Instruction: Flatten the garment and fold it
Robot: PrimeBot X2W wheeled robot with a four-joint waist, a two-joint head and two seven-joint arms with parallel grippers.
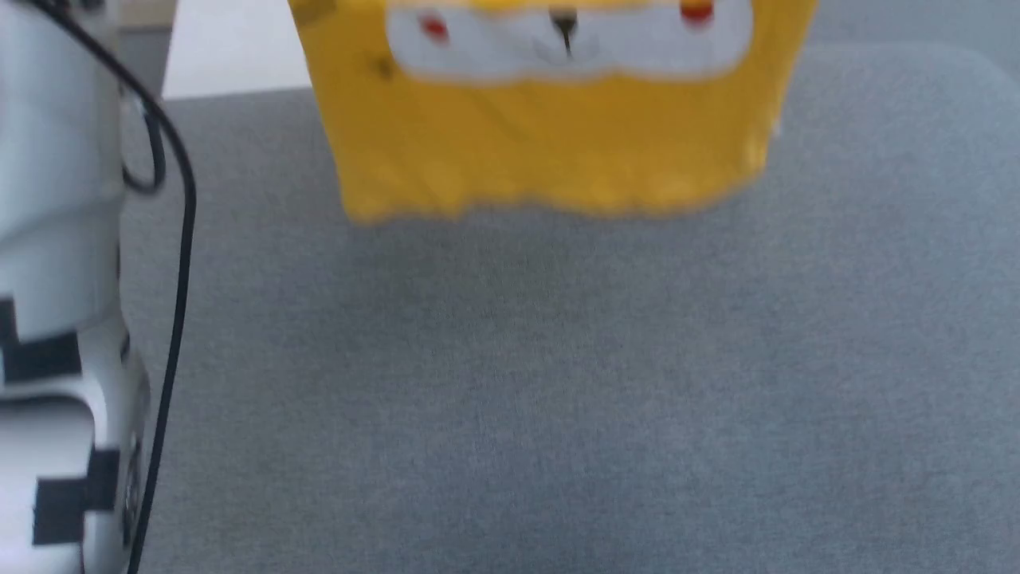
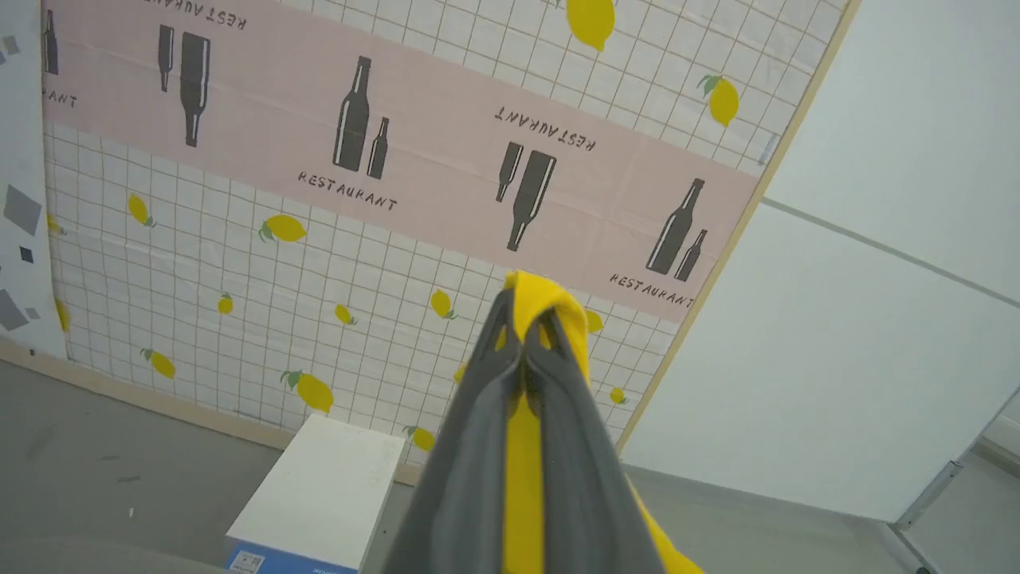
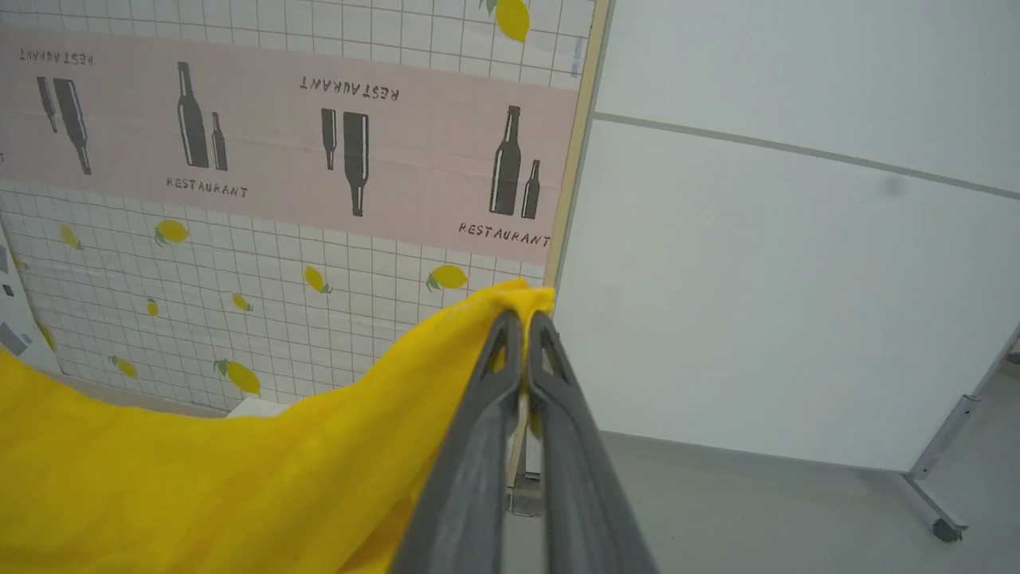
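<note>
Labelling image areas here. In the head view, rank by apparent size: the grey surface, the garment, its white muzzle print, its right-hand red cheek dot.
1. grey surface
2. garment, cut off at the top edge
3. white muzzle print
4. red cheek dot

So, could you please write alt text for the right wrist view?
The right pincer, shut on a bunched edge of the yellow garment, holds it up before a wall panel printed with lemons and bottles, beside a white wall. The cloth sags toward the view's lower left.
</note>
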